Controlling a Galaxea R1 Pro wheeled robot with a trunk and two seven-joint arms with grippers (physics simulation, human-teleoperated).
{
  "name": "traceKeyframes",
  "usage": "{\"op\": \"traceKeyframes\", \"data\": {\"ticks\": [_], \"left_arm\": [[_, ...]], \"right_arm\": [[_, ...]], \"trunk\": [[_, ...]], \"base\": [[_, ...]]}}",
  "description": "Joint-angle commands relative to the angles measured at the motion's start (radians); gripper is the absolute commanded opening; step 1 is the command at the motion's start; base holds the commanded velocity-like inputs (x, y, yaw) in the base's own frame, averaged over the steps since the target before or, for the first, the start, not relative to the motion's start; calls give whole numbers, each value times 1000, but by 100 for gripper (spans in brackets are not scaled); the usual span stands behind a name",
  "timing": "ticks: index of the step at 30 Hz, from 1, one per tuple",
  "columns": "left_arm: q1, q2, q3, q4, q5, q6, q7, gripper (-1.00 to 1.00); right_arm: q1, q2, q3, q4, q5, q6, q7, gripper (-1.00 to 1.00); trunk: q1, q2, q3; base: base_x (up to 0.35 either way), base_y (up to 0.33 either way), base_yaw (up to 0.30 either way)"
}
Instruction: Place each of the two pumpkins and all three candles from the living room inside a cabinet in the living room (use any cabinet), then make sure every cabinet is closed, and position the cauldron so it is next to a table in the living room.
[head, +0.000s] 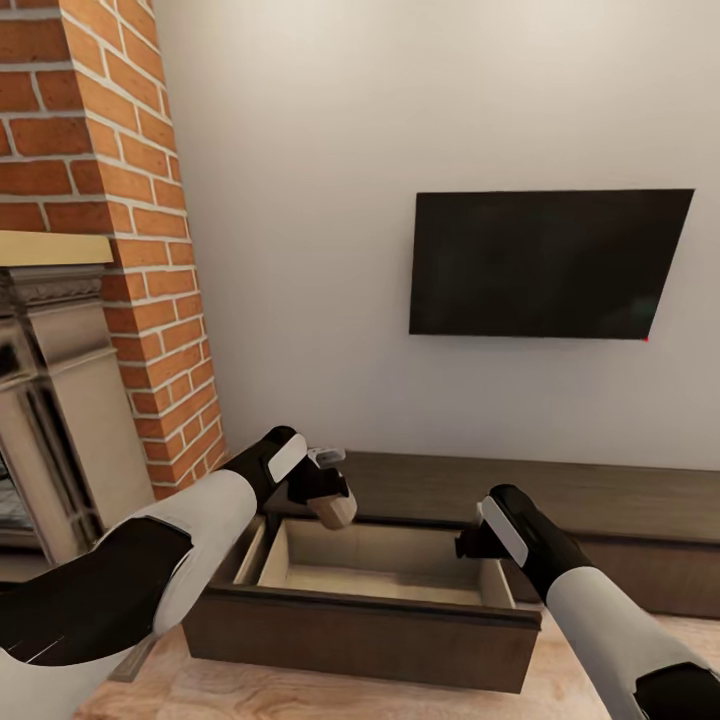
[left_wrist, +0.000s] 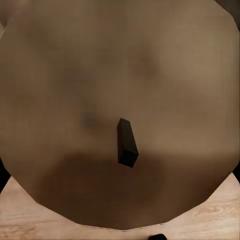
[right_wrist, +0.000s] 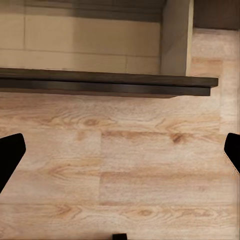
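A: What did the head view show?

B: A pale plaster wall (head: 300, 200) with a dark flat screen (head: 548, 263) mounted on it, and a red brick chimney (head: 110, 170) beside it over a stone fireplace surround (head: 60, 400). Below the screen ran the cabinet (head: 560, 500), long, low and dark brown, with one drawer (head: 370, 625) pulled out over the wooden floor (head: 260, 695). The drawer's inside was pale and bare where it showed.

A: And the arms?

B: The left claw (head: 325, 492) hung over the drawer's back left corner, clenched on a candle (head: 334, 511), a stubby tan cylinder. The right claw (head: 470, 545) hovered over the drawer's right side wall; from there I couldn't tell how its fingers stood.

A: The left wrist view?

B: Mostly the candle (left_wrist: 120, 100) close up, a smooth brown round face with a short black wick (left_wrist: 127, 142) leaning from its middle. Light floorboards (left_wrist: 220, 215) showed past its edge.

A: The right wrist view?

B: The right claw (right_wrist: 120, 155) was released, its two black fingertips (right_wrist: 10, 157) spread wide at the picture's edges with nothing between. Beneath them lay grained blond floorboards (right_wrist: 125, 175), then the drawer's dark front edge (right_wrist: 105, 82) and its pale boxy interior (right_wrist: 75, 42).
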Motion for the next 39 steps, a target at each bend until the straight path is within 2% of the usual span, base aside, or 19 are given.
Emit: {"op": "traceKeyframes", "data": {"ticks": [1, 6, 10, 13, 15, 18, 23, 31, 39], "left_arm": [[-1, 0, -4, 0, 7, 2, 8, -100], [-1, 0, -4, 0, -36, 3, 7, -100], [-1, 0, -4, 0, -56, 0, 5, -100], [0, 0, -5, 0, -62, -5, 5, -100], [1, 0, -6, 0, -65, -11, 5, -100], [2, 0, -16, -1, -71, -27, 4, -100], [2, 0, -72, -2, -79, -43, -4, -100], [3, 0, -84, -2, -81, -49, -46, -100], [4, 0, -89, -3, -81, -48, -53, -100]], "right_arm": [[-1, 0, 6, 0, -10, 2, -8, 100], [-1, 1, 4, 0, -13, 2, -8, 100], [-1, 3, 2, 1, -19, 2, -5, 100], [-1, 6, 0, 5, -18, -20, -4, 100], [-1, 33, -1, 18, -18, -62, -1, 100], [0, 53, -2, 45, -19, -101, -1, 100], [-1, 65, -4, 89, -18, -177, -1, 100], [-1, 77, -2, 95, -18, -192, 0, 100], [0, 87, -6, 96, -18, -192, 0, 100]], "trunk": [[0, -1, -1], [0, -1, -1], [0, -1, -1], [0, -1, -1], [0, -1, -1], [0, -1, -1], [0, -1, -1], [0, -1, -1], [31, -57, -26]], "base": [[211, -203, 0], [156, -153, 0], [42, -42, 0], [10, -10, 0], [3, -3, 0], [1, -1, 0], [0, 0, 0], [0, 0, 0], [0, 0, 0]]}}
